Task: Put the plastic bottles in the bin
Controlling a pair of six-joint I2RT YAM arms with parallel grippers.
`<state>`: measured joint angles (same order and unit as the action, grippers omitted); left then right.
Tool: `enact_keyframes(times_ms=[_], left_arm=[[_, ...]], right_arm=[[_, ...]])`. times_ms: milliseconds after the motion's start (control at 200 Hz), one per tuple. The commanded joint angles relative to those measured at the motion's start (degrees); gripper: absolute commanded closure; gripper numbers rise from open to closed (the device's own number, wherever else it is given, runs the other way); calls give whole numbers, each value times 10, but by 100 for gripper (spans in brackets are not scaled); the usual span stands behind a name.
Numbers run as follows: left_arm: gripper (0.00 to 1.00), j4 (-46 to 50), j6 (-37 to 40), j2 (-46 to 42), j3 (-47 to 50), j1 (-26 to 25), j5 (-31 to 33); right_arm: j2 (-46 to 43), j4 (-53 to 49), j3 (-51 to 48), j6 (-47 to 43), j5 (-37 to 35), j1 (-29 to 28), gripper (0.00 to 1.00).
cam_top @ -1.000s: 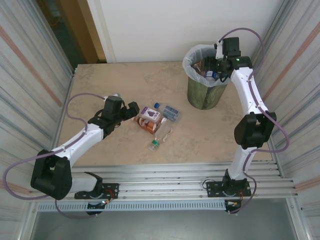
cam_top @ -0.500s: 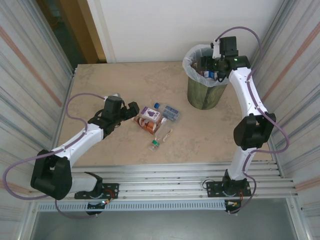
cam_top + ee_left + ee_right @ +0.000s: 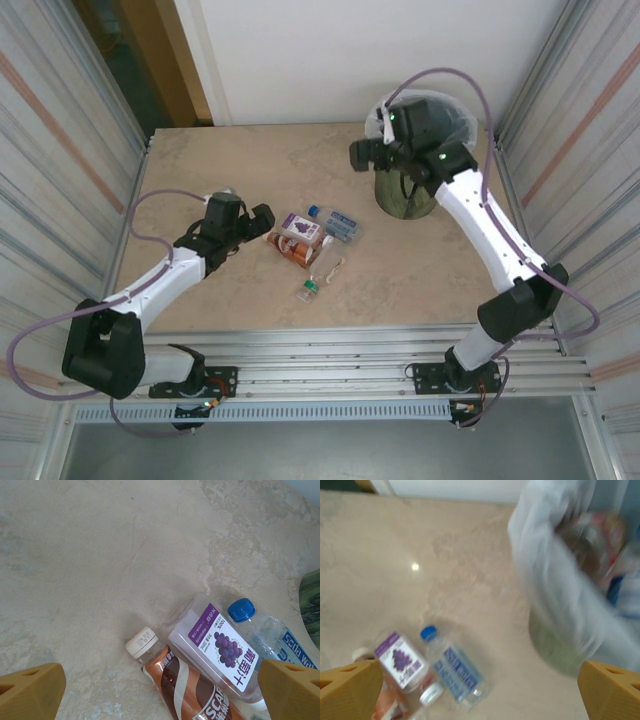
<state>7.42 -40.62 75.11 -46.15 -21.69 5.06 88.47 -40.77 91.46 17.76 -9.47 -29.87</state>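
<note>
Lying flat mid-counter (image 3: 200, 170): purple-labelled grape juice bottle (image 3: 220, 650), "soda water" bottle (image 3: 272, 640), blue cap toward far-left corner. Left tool (image 3: 255, 228), right tool (image 3: 365, 158) wide open, empty.

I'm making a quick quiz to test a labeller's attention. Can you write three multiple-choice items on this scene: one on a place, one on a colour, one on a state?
1. How does the grape-label bottle lie?
A) upright and alone
B) on its side between the brown bottle and the soda water bottle
C) stacked on top of both others

2. What colour is the soda water bottle's cap?
A) white
B) blue
C) red

3. What state is the left gripper in?
A) open, holding nothing
B) shut on the brown bottle
C) shut on a loose cap

Answers:
1 B, as the left wrist view shows it lying between those two.
2 B, as the cap is plainly blue beside the purple label.
3 A, as its fingers stand wide apart with nothing clamped.
</note>
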Motion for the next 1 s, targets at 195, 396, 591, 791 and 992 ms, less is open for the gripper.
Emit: enact_keyframes(times_ms=[195,396,591,791,992], left_arm=[[1,-11,-21,25,5,4,-13],[1,-18,-28,32,8,4,-23],[1,-26,-33,36,10,4,-35],[1,-25,-32,36,8,4,-36],[1,-30,-37,35,16,4,-36]], right_arm=[[-36,75,-219,303,-19,-96,2],[-12,109,-273,381,8,-152,2],[19,140,-283,386,65,-156,2],[48,147,-282,384,119,-144,2],[74,167,-293,391,172,-130,1]])
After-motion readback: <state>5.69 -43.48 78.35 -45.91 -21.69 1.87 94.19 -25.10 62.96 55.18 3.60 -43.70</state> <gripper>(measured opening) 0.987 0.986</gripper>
